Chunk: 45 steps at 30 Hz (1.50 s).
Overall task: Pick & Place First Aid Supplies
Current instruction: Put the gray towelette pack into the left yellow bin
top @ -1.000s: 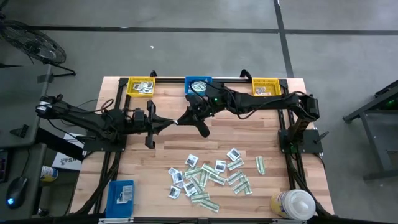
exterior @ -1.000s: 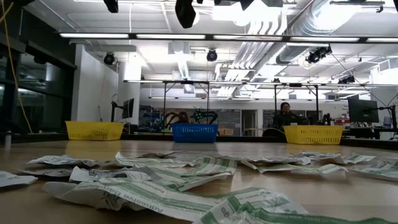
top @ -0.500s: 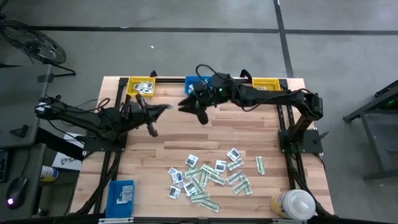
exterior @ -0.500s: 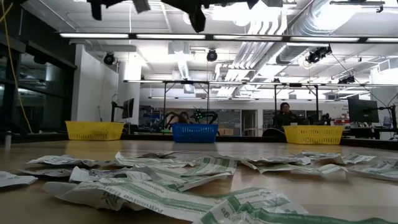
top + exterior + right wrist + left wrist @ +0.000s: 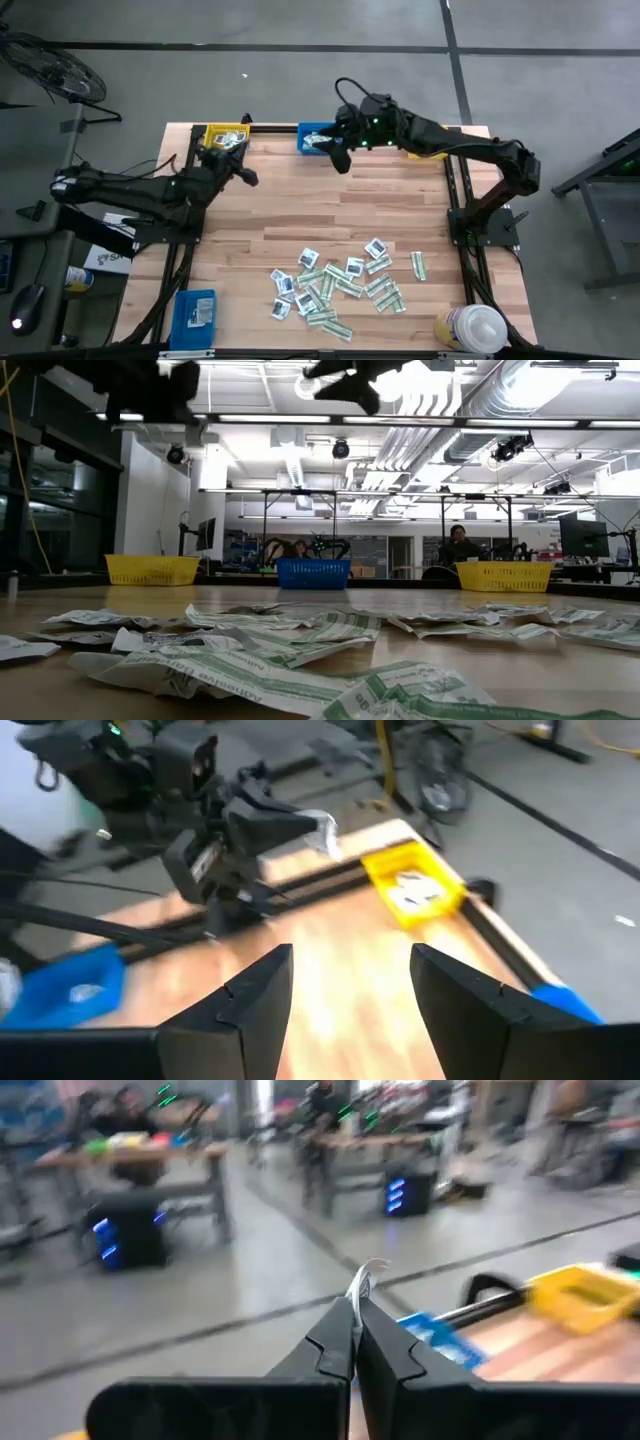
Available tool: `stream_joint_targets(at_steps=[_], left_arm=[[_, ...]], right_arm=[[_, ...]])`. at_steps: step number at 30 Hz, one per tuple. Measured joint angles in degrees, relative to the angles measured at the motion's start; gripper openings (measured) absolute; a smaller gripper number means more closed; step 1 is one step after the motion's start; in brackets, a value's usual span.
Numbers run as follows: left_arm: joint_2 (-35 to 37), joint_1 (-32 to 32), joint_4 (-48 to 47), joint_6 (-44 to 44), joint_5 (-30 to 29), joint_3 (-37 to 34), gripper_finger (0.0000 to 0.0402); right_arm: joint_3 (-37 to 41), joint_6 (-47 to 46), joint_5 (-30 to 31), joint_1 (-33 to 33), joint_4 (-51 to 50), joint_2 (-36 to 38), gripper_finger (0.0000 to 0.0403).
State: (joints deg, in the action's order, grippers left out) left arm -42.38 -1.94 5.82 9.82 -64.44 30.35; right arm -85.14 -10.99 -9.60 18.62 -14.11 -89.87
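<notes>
The left gripper (image 5: 243, 176) is pressed shut on a small white paper packet (image 5: 366, 1280), whose curled edge sticks out past its dark fingertips. In the high view it hovers beside the yellow plastic bin at the counter's far left corner (image 5: 226, 138), which already holds a few pale packets. The right gripper (image 5: 338, 153) stands partly open with nothing between its fingers, right at the blue plastic bin at the far middle edge (image 5: 316, 136), where a white packet lies inside. A second yellow plastic bin (image 5: 428, 141) sits at the far right, partly under the right arm.

The loose heap of flat paper packets, squarish white ones and narrow green-and-white strips (image 5: 338, 284), lies scattered on the pale wooden slat counter (image 5: 300, 215) near its front edge, well apart from both grippers. In the low view the packets look crinkled and thin. A flat blue box (image 5: 195, 310) lies at the front left corner, and a large white-capped bottle (image 5: 471, 327) at the front right.
</notes>
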Motion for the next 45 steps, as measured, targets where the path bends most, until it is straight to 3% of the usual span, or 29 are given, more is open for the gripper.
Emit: stream_joint_targets(at_steps=[5, 10, 16, 21, 29, 36, 45], left_arm=[[-0.02, 11.55, -14.27, 14.75, 6.98, 0.0, 0.0], [-1.44, 24.0, -23.46, 24.74, 17.51, 0.0, 0.0], [-6.46, 38.24, -25.55, 31.65, 29.43, -0.02, 0.0], [-12.15, 46.16, -25.88, 35.48, 36.62, -0.02, 0.0], [-18.65, 51.34, -19.59, 35.63, 36.74, -0.02, 0.0], [-22.31, 51.81, -18.83, 38.28, 33.37, 1.46, 0.0006], [-22.66, 51.81, -19.38, 39.58, 33.22, 1.99, 0.009]], right_arm=[[0.01, 2.37, 2.35, 3.26, -6.36, 2.39, 0.0198], [0.0, 4.47, 3.9, 6.73, -11.05, 3.93, 0.0197], [0.0, 7.36, 3.8, 10.35, -14.69, 4.12, 0.0198], [0.02, 10.01, 3.49, 12.58, -15.32, 4.12, 0.0197], [0.02, 13.47, 2.62, 16.08, -15.38, 4.12, 0.0197], [0.02, 16.03, 2.55, 18.25, -17.35, 4.12, 0.0197], [0.04, 17.36, 1.88, 19.31, -21.54, 4.12, 0.0197]])
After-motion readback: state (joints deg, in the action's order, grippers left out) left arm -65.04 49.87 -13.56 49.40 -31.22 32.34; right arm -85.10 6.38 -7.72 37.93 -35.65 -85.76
